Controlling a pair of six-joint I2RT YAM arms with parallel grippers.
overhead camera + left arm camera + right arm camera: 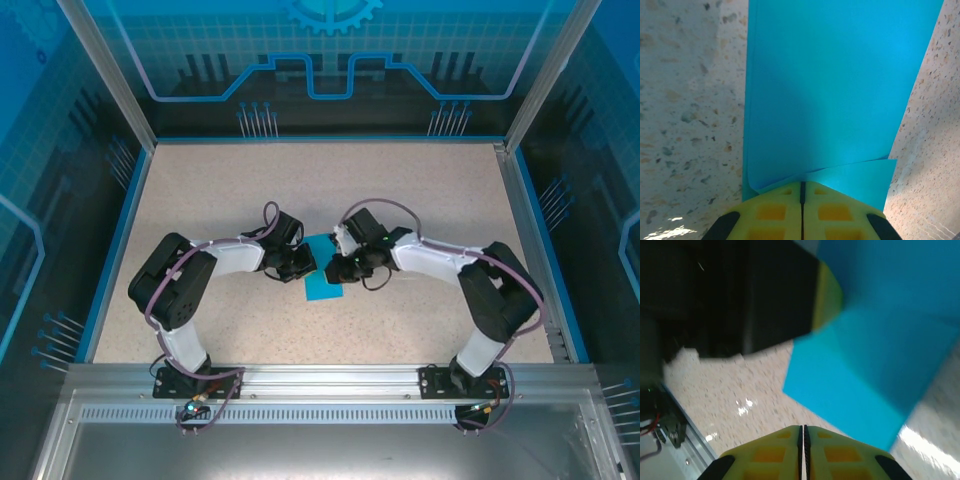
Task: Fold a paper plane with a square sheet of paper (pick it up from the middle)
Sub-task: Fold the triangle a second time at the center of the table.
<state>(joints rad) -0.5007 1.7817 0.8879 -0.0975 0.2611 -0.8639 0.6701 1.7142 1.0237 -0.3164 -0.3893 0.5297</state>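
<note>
On the table [200, 200], teal paper [322, 285] (folded).

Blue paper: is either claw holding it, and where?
The left gripper appears to pinch the square sheet of paper at its near edge; the right gripper is slightly open beside it, empty.

Robotics lab test cell, speckled tabletop [250, 180] at frame centre, walled by blue panels [200, 50] printed with circuit and gear graphics, aluminium posts [105, 70] at upper corners, aluminium rail [330, 375] along the bottom carrying robot arm bases [195, 378].
</note>
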